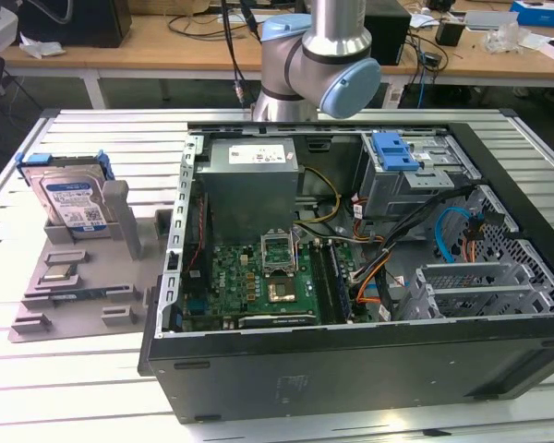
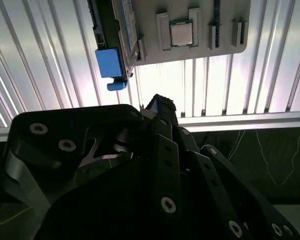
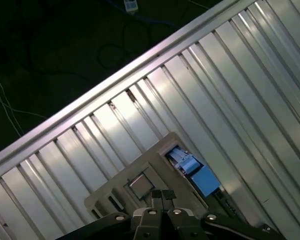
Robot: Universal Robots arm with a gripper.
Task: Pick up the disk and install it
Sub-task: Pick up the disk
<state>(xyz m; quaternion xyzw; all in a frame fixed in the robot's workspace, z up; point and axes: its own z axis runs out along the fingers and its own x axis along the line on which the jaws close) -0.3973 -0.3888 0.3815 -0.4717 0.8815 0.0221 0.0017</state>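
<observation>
Disk [image 1: 71, 198] stands upright in a grey holder [image 1: 65, 269] near the surface's [image 1: 92, 129] edge at the exterior view's left, probably propped for easy grasping, while the pincer [image 3: 162, 196], closed and empty, hovers well above.

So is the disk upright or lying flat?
Upright: the disk stands on edge in the grey holder, label facing out, beside the open case.

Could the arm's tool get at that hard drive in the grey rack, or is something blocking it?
Probably yes. The disk stands upright in the grey rack on the open table, outside the computer case, with nothing above it, and the tool hangs above that rack.
</observation>
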